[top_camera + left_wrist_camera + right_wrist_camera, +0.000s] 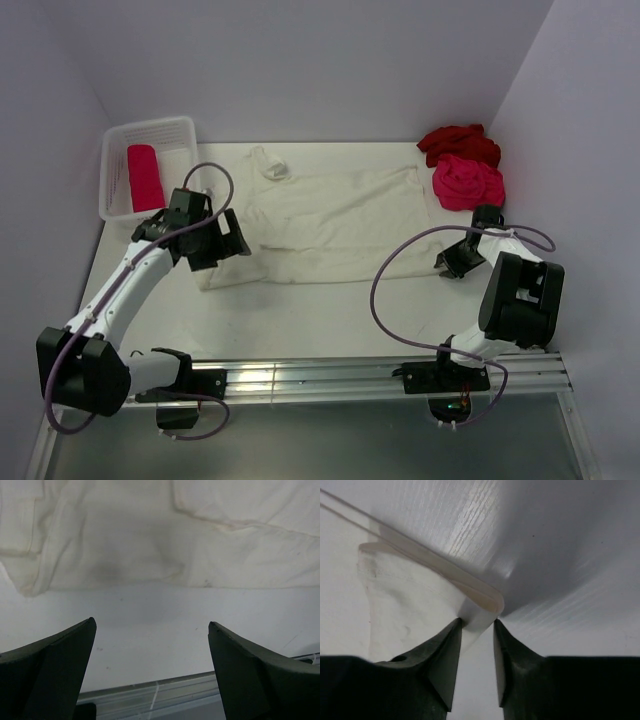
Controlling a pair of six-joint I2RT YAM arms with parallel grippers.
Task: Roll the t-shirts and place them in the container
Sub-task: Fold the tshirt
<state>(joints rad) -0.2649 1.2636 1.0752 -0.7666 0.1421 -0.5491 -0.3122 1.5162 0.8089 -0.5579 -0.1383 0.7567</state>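
Looking from the top camera, you see the cream shirt [330, 225] lying spread flat in the middle of the table [330, 320]. The dark red shirt [458, 143] and the hot pink shirt [467, 182] lie crumpled in the far right corner, touching each other and just beside the right sleeve of the cream shirt. The pink-red roll [145, 177] lies inside the white basket [115, 150] at the far left. Your left gripper [225, 245] is over the near left corner of the cream shirt. Your right gripper [455, 262] is at its near right edge.

In the left wrist camera, the left gripper [151, 622] has its jaws spread wide, and nothing is between the fingers [50, 670]. Under the gap you see only bare table [150, 630]. The near edge of the cream shirt [150, 540] lies beyond the fingertips, apart from them. A metal rail [150, 695] runs along the bottom of this view.

In the right wrist camera, the right gripper [478, 622] has its jaws close together. A folded edge of the cream shirt [405, 595] comes down into the narrow gap and touches both fingers [440, 660], and the jaws are closing on the cloth. The hem runs from the upper left to the fingertips.
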